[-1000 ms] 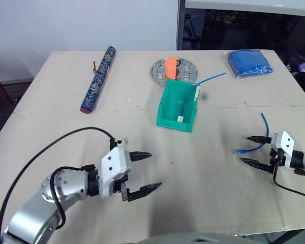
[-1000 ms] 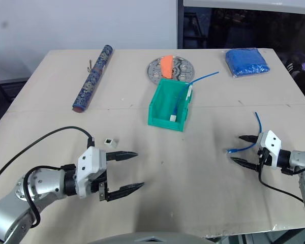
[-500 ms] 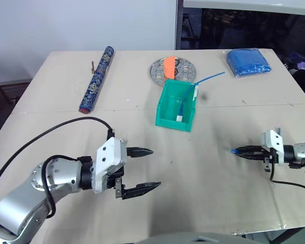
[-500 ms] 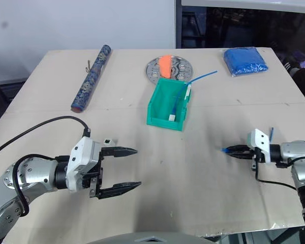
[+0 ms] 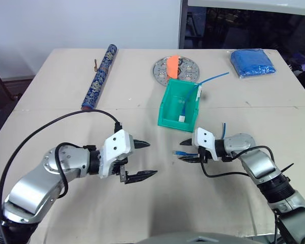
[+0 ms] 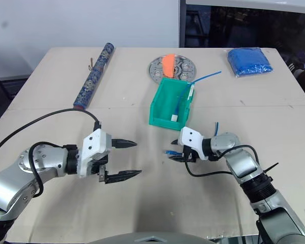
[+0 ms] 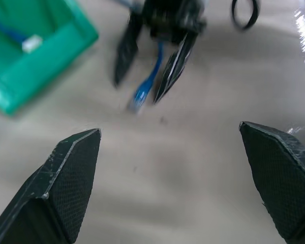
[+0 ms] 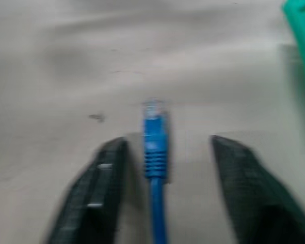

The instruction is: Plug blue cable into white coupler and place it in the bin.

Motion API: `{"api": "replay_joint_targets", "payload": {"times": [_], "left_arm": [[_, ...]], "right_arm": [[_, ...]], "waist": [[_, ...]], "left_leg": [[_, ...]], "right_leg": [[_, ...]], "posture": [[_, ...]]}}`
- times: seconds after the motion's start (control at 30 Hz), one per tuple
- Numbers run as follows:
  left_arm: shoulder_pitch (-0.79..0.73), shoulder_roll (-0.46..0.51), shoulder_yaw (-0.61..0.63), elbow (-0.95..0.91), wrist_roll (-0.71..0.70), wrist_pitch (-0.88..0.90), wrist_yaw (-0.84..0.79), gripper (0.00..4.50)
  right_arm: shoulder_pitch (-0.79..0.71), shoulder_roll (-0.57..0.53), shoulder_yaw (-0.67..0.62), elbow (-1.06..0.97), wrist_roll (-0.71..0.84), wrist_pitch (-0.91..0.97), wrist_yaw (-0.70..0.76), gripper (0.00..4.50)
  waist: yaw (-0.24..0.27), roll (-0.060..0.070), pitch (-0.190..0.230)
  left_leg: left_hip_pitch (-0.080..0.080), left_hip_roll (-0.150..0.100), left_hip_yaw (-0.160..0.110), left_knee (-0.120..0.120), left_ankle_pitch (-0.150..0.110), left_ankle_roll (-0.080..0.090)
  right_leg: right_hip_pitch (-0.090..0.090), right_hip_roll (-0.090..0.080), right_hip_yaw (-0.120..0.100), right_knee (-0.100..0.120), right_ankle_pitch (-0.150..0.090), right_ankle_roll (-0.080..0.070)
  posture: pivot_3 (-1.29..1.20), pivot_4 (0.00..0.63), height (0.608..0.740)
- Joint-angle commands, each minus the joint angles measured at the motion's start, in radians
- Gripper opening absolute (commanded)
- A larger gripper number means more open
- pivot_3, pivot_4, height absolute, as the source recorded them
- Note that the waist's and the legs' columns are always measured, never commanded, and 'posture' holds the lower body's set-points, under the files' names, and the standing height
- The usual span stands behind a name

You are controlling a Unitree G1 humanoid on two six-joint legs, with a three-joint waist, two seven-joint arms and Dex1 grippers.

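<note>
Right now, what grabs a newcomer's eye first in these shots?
Probably the two grippers facing each other over the middle of the table: the left gripper gapes wide and empty, while the blue cable pokes plug-first from between the fingers of the right gripper. Just behind them sits the green bin, already holding another blue cable plugged into a small white coupler.

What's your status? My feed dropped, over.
Left gripper open, empty. Right gripper open, blue cable plug between its fingers, unclamped. Bin just beyond; nothing seen blocking.
</note>
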Motion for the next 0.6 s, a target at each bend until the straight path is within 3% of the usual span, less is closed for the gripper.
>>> {"api": "replay_joint_targets", "payload": {"times": [0.03,0.2,0.33,0.43,0.53,0.6], "left_arm": [[-0.064,-0.032,-0.091,0.058,0.099,-0.037,0.009,4.50],[-0.175,-0.184,-0.258,0.212,0.210,-0.112,-0.005,4.50],[-0.289,-0.245,-0.404,0.382,0.340,-0.201,-0.087,4.50],[-0.367,-0.312,-0.439,0.507,0.389,-0.251,-0.097,4.50],[-0.406,-0.344,-0.456,0.590,0.431,-0.309,-0.120,3.73],[-0.416,-0.371,-0.447,0.630,0.438,-0.338,-0.123,2.75]], "right_arm": [[0.071,-0.036,-0.161,-0.118,0.167,0.046,0.022,4.39],[0.256,-0.122,-0.356,-0.220,0.340,0.068,0.056,4.46],[0.371,-0.160,-0.472,-0.239,0.387,0.042,0.055,4.46],[0.420,-0.173,-0.513,-0.260,0.399,0.037,0.033,4.46],[0.459,-0.181,-0.532,-0.287,0.410,0.034,0.021,4.50],[0.492,-0.182,-0.540,-0.309,0.418,0.031,0.017,4.50]], "waist": [[0.006,0.000,0.000],[0.019,-0.001,-0.001],[0.015,-0.001,-0.001],[0.014,-0.001,-0.001],[0.011,-0.002,-0.002],[0.010,-0.001,-0.002]], "left_leg": [[-0.002,0.000,0.000,0.000,0.000,0.000],[-0.007,-0.001,-0.003,0.001,0.000,0.000],[-0.006,-0.001,-0.003,0.001,0.000,0.000],[-0.004,-0.001,-0.003,0.003,0.000,0.001],[-0.004,-0.001,-0.003,0.007,0.000,0.001],[-0.004,-0.001,-0.004,0.010,0.000,0.001]], "right_leg": [[-0.001,0.000,0.000,0.000,0.000,0.000],[-0.004,-0.001,-0.004,-0.002,0.000,0.000],[-0.004,-0.001,-0.004,0.001,0.000,0.000],[-0.002,0.000,-0.004,0.003,0.001,0.000],[0.000,0.000,-0.004,0.003,0.000,0.000],[0.002,0.000,-0.004,0.004,0.001,0.000]], "posture": [[0.00,0.150,0.740],[0.00,0.150,0.740],[0.00,0.150,0.740],[0.00,0.150,0.740],[0.00,0.150,0.740],[0.00,0.150,0.740]]}}
